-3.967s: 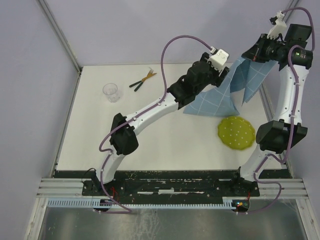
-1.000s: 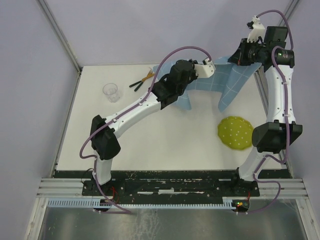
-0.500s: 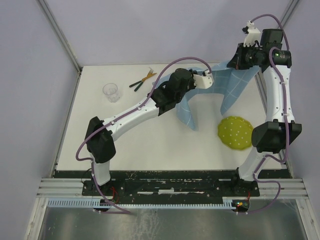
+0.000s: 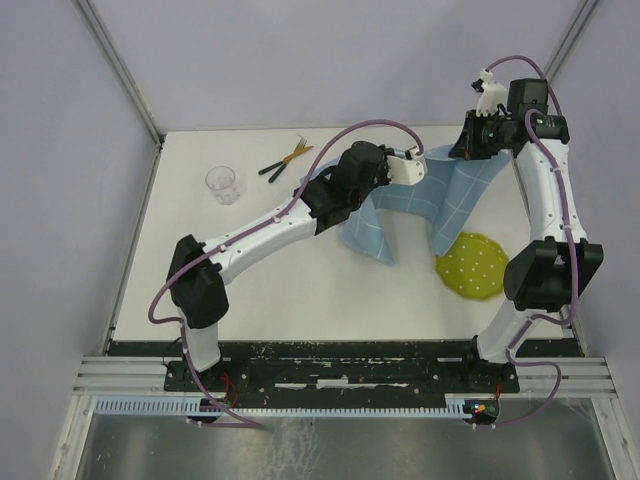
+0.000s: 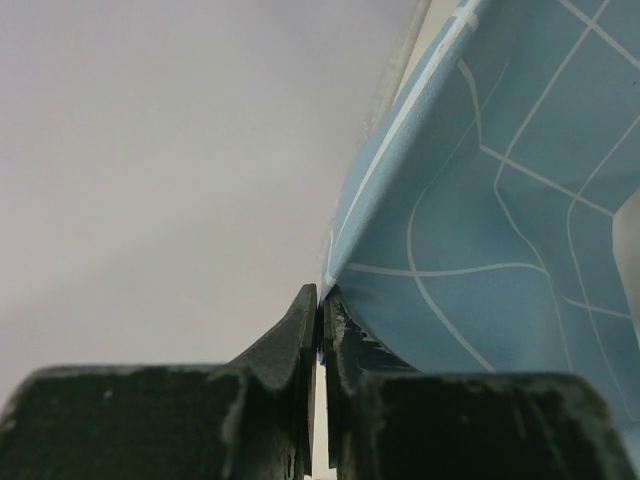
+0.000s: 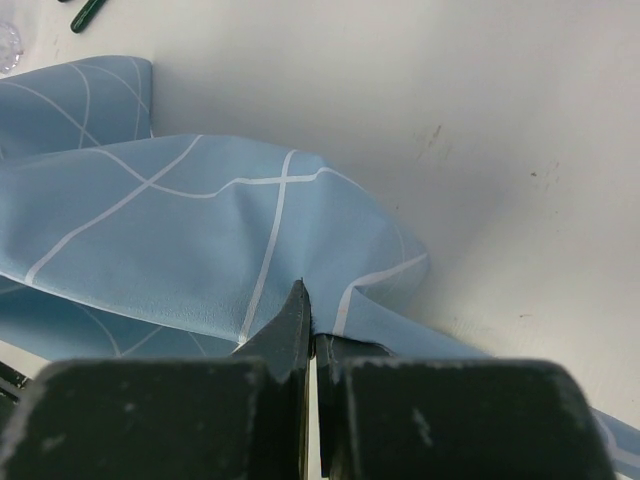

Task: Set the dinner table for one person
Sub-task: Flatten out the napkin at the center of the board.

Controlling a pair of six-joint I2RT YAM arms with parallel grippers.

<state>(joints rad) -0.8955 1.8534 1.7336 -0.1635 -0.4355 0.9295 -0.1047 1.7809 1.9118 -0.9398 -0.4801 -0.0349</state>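
Top view: a clear cup (image 4: 224, 184) stands near the bench's (image 4: 300, 285) far left corner, and a plate (image 4: 472, 266) lies by its right edge. Both arms reach over the bench with a cloth (image 4: 400, 200) slung between them. Left wrist: the left gripper (image 5: 320, 310) is pinched tight on the cloth's edge. Right wrist: the right gripper (image 6: 310, 325) is clamped on a cloth fold.

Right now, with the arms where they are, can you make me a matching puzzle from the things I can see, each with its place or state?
Things:
1. blue gridded cloth
2. lime-green dotted plate
3. clear cup
4. green-handled cutlery

Places or states:
A. stands upright, far left
B. lies flat, on the right
C. pinched by the left gripper and the right gripper
D. lies at the back, left of middle

Pairs: 1-C, 2-B, 3-A, 4-D
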